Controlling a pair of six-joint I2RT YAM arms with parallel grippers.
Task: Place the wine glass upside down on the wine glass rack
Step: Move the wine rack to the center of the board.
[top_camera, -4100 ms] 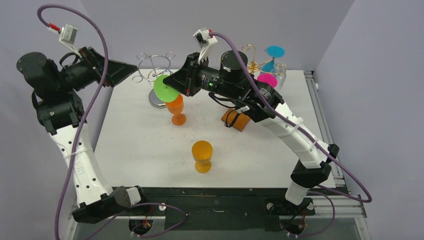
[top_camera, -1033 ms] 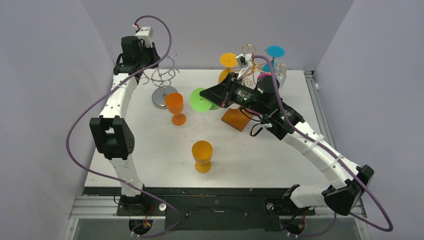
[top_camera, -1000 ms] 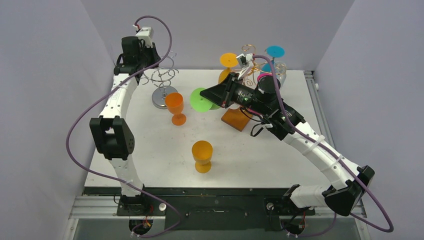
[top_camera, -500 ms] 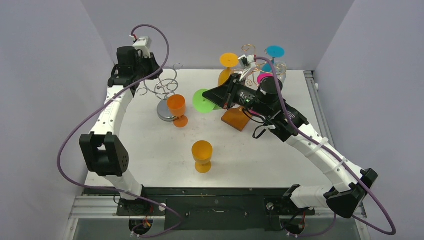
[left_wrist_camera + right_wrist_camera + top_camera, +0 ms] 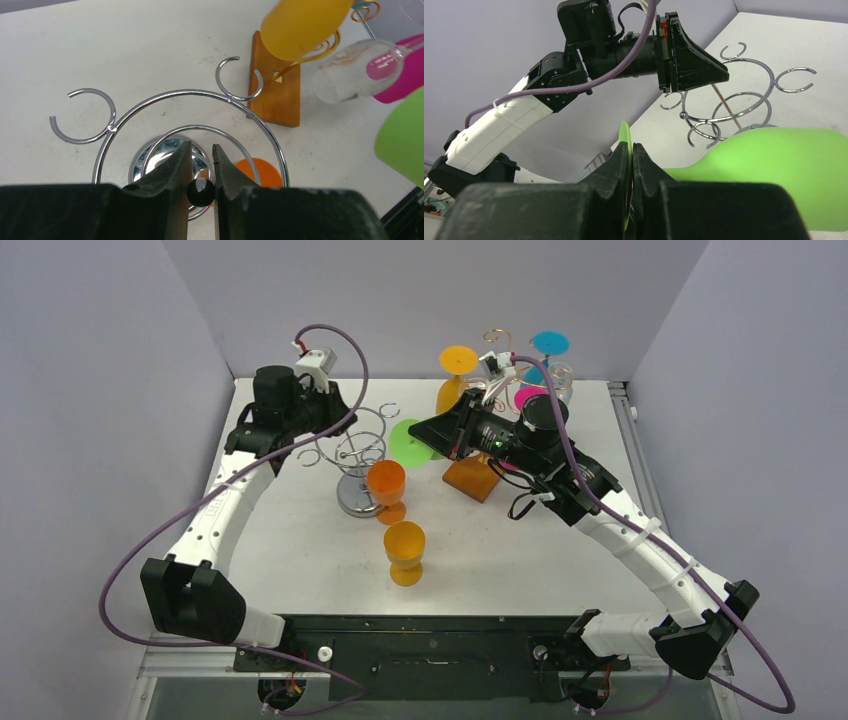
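Right wrist view: your lime-green, smooth plastic wine glass (image 5: 774, 165) hangs on its side in the air, just beside the rack. Its thin round foot is pinched edge-on between the closed right fingers (image 5: 616, 170). That flat disc could pivot or slip as you turn the bowl downward. Your left fingers (image 5: 170, 175) clamp narrowly on the small black ball knob (image 5: 201, 192) atop the chrome wire wine glass rack (image 5: 352, 502), which is all spiral rings and open hooks. Gripped so high, it may tip. An orange plastic goblet (image 5: 386, 483) stands just beside its round base on the white tabletop (image 5: 300, 540) and could be knocked.
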